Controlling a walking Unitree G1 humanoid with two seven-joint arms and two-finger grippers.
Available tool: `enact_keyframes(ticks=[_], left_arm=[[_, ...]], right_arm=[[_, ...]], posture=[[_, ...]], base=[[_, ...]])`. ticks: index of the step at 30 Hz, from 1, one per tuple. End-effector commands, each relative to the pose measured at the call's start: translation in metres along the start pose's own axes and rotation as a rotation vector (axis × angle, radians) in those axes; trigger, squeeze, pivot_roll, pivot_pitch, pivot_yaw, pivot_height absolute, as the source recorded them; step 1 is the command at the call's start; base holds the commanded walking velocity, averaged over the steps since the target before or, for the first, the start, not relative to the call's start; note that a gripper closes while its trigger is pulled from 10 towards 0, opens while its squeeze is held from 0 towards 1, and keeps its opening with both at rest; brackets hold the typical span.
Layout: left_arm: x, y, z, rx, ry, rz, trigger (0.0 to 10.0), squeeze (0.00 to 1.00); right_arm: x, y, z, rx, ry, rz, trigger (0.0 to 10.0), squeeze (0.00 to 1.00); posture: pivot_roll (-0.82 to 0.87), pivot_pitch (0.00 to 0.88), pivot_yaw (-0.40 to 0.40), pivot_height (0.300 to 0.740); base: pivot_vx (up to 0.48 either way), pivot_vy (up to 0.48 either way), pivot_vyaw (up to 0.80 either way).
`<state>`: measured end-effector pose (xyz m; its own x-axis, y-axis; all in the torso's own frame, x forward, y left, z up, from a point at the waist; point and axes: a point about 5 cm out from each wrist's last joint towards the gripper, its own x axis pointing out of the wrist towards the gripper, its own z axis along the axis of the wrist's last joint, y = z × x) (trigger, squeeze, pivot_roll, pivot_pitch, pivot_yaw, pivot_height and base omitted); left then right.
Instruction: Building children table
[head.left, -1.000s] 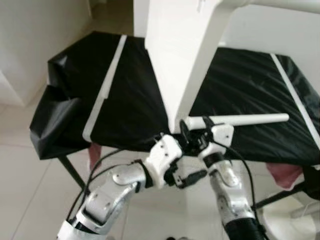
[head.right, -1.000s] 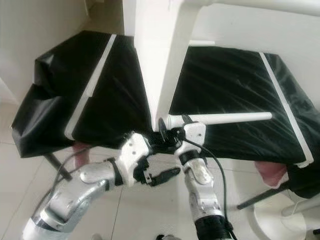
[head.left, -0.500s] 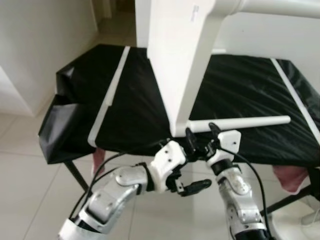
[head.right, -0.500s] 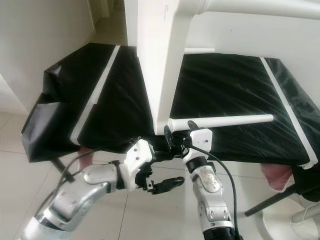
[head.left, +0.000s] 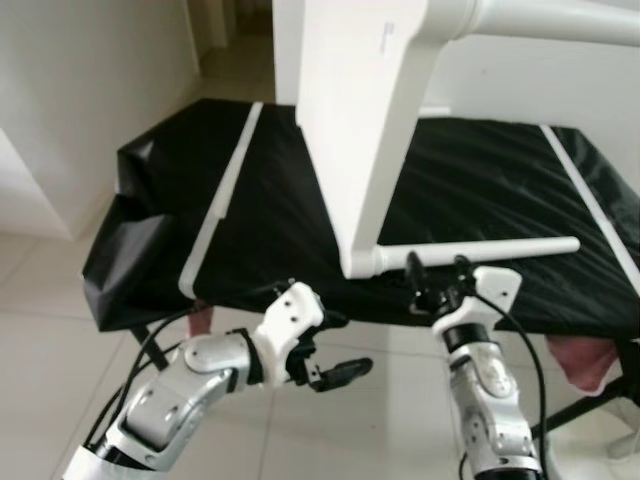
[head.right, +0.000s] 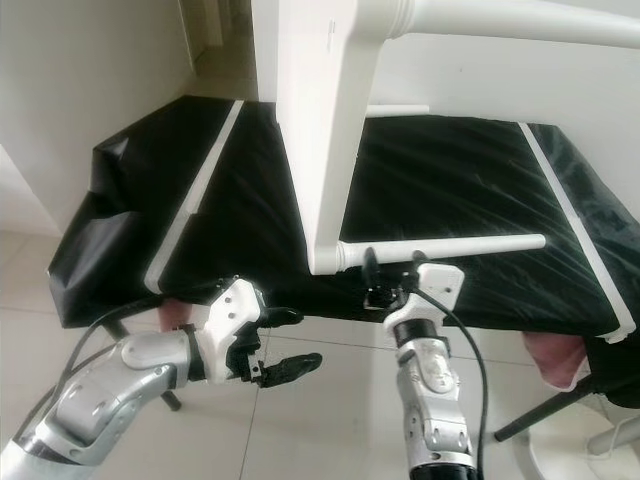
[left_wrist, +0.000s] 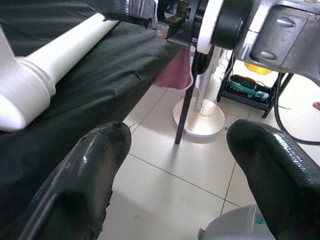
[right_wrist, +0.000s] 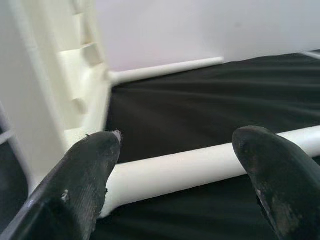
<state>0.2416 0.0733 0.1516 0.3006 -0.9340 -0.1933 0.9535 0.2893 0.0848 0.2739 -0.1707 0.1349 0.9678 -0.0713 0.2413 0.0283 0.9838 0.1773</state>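
A white children's table top (head.left: 370, 120) stands on its edge on the black-covered work table (head.left: 480, 190). One white leg (head.left: 500, 247) sticks out sideways from its lower corner; another leg (head.left: 560, 20) juts out at the top. My right gripper (head.left: 435, 265) is open, fingers pointing forward just in front of the lower leg, which runs across beyond its fingertips in the right wrist view (right_wrist: 200, 167). My left gripper (head.left: 348, 345) is open and holds nothing, in front of the table's front edge over the floor, left of the leg joint (left_wrist: 20, 95).
Two white strips (head.left: 222, 195) (head.left: 590, 205) lie along the black cover's left and right sides. Pink cloth (head.left: 585, 355) hangs under the right front corner. A white round stand base (left_wrist: 197, 117) sits on the tiled floor. A wall (head.left: 90, 90) is at the left.
My left gripper has drawn back to the left, away from the leg joint. My right gripper has shifted right along the leg. The camera has moved slightly.
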Motion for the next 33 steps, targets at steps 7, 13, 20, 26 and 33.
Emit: enact_keyframes(ticks=[7, 13, 20, 26, 33], left_arm=[[0.014, 0.046, -0.005, 0.08, 0.06, 0.279, 10.0, 0.0], [0.019, 0.067, 0.004, 0.124, 0.047, 0.453, 10.0, 0.0], [0.021, 0.079, 0.023, 0.1, -0.04, 0.505, 10.0, 0.0], [0.001, 0.087, 0.03, 0.113, -0.078, 0.576, 10.0, 0.0], [-0.01, 0.083, 0.03, 0.119, -0.082, 0.58, 10.0, 0.0]], right_arm=[[0.006, -0.02, 0.001, -0.102, 0.014, -0.138, 10.0, 0.0], [0.022, -0.015, -0.009, -0.12, 0.065, -0.075, 10.0, 0.0], [0.044, -0.006, -0.022, -0.121, 0.112, -0.041, 10.0, 0.0], [0.061, 0.007, -0.03, -0.136, 0.175, 0.034, 10.0, 0.0], [0.066, 0.019, -0.037, -0.156, 0.209, 0.094, 10.0, 0.0]], posture=[[0.04, 0.0, -0.032, 0.74], [0.04, 0.0, -0.031, 0.74], [0.06, 0.0, -0.03, 0.74], [0.11, 0.0, -0.045, 0.74], [0.13, 0.007, -0.05, 0.74]], base=[[0.0, 0.0, 0.0], [0.0, 0.0, 0.0], [0.0, 0.0, 0.0], [0.0, 0.0, 0.0], [0.0, 0.0, 0.0]])
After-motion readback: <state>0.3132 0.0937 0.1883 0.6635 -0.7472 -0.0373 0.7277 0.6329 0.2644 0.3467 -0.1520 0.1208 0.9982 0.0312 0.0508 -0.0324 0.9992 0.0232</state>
